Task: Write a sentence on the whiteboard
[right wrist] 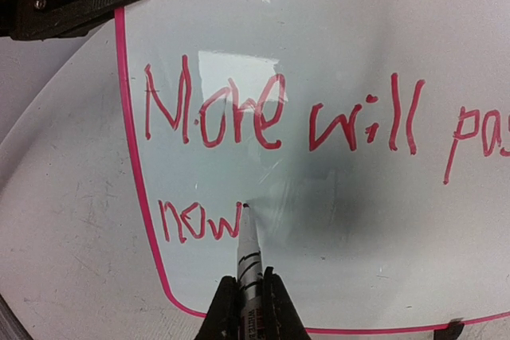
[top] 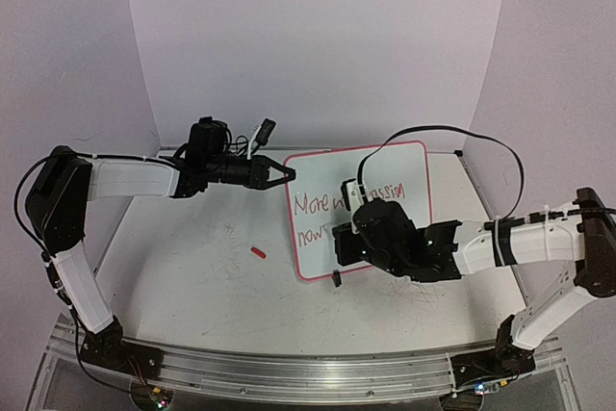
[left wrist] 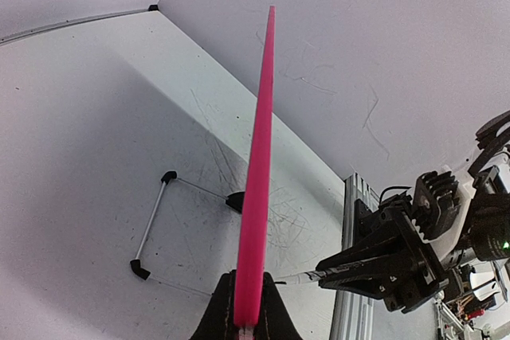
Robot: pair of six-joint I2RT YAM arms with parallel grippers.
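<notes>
Here the right gripper [right wrist: 245,298] is pinched on a marker [right wrist: 249,248], its tip touching the whiteboard [right wrist: 335,220] just after "now", the last word of the red sentence [right wrist: 209,117]. The left gripper [top: 285,176] is clamped on the whiteboard's top-left rim, over the table [top: 183,267].
</notes>
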